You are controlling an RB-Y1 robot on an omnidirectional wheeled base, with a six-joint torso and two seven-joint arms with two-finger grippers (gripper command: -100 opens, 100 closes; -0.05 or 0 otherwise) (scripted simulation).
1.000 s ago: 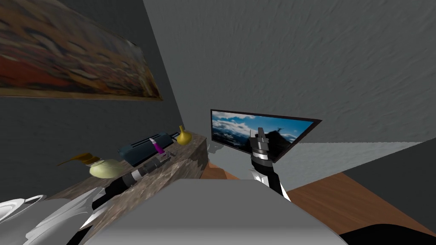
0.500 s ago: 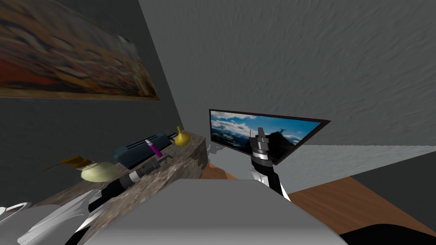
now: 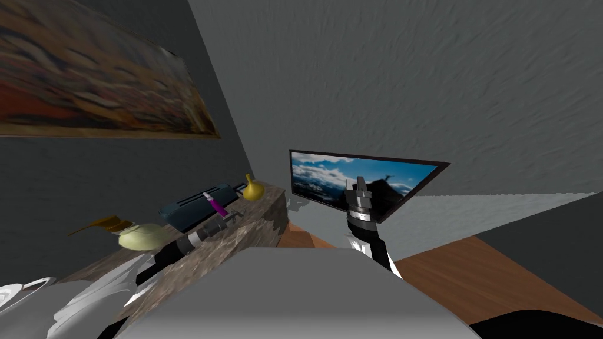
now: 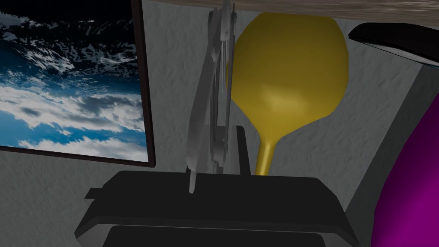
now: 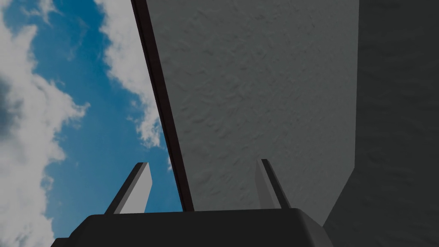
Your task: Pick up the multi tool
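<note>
The multi tool is a slim grey metal piece standing between the fingers of my left gripper, which is shut on its sides. Its far tip reaches the marbled counter top. In the head view my left gripper lies low over the marbled counter, arm stretched along it, with the small grey tool at its tip. My right gripper is raised in front of the screen, and its fingers stand open with nothing between them.
A yellow vase stands just beyond the tool, also close in the left wrist view as a yellow vase. A purple object and a dark blue box sit beside the left gripper. A pale green bowl lies nearer me. A screen stands past the counter's end.
My left gripper has gone from open to shut on the multi tool. My head view has shifted slightly. The right arm has stayed where it was.
</note>
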